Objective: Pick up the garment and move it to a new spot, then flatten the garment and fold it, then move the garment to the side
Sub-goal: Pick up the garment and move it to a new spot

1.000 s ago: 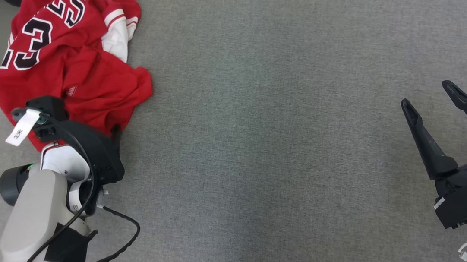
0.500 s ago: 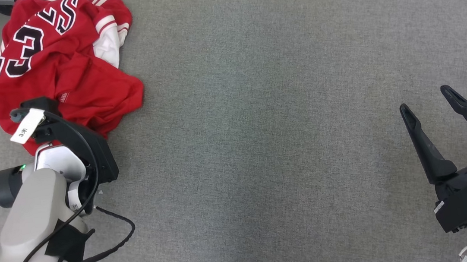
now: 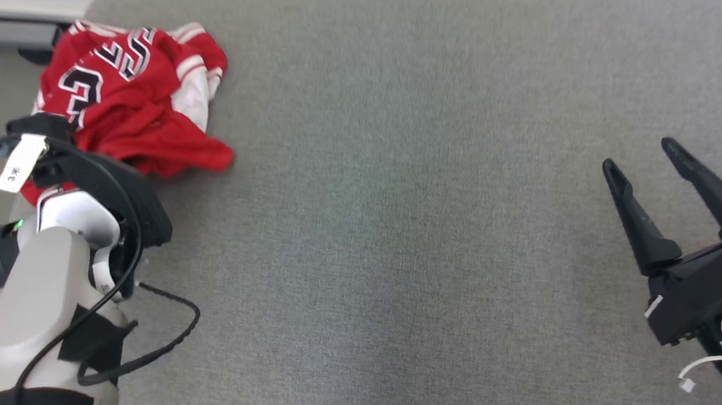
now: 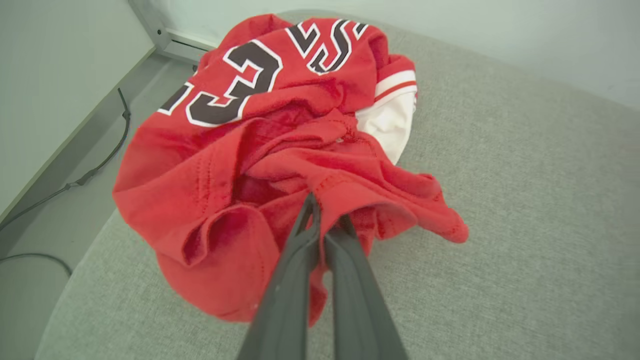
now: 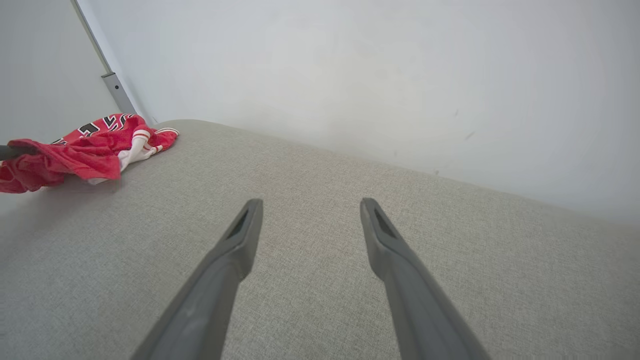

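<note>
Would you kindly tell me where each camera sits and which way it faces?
Head view: on the head, looking down at the grey fabric surface; left forearm and open right gripper show.
Left wrist view: looks along the shut left gripper pinching the red jersey.
Right wrist view: looks past its open fingers toward the white wall.
Shared: all show the jersey.

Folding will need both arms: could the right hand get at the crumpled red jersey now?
Likely yes, given a long reach: bare grey fabric surface lies between the open right hand and the crumpled red jersey.
</note>
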Available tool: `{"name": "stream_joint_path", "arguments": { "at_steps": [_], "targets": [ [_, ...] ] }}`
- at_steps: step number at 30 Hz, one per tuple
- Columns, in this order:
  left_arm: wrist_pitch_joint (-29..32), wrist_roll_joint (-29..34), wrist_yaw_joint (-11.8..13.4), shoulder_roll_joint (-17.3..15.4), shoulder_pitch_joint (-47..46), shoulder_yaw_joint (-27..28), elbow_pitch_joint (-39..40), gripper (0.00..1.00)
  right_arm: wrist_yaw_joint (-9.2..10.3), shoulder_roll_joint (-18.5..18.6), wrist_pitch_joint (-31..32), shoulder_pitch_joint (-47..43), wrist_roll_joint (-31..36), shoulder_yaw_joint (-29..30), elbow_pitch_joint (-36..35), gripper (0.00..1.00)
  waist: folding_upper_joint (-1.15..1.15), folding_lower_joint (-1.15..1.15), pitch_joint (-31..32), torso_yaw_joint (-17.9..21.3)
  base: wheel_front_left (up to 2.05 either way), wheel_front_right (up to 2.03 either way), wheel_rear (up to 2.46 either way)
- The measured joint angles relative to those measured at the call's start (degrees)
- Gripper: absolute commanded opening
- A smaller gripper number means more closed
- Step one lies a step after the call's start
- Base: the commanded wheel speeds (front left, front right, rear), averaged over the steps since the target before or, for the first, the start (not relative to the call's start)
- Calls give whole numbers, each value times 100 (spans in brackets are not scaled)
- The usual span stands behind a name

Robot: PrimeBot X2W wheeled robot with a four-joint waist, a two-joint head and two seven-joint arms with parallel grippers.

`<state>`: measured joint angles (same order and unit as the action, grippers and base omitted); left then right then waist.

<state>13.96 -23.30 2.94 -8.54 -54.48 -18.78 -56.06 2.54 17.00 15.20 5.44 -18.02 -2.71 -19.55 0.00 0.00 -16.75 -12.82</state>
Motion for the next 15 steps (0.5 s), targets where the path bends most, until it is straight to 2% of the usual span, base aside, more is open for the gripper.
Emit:
{"name": "stream_joint_path", "arguments": {
  "at_steps": [5, 15],
  "targets": [
    [-162, 4, -180, 136, -7, -77, -104, 0, 7, -249, -204, 14, -165, -48, 391, 100, 0, 0, 359, 16, 0, 0, 0],
    [-490, 115, -471, 104, -43, -280, -224, 0, 48, -731, -655, 101, -276, -282, 1073, 100, -1, -1, 1148, 178, 0, 0, 0]
  ]
}}
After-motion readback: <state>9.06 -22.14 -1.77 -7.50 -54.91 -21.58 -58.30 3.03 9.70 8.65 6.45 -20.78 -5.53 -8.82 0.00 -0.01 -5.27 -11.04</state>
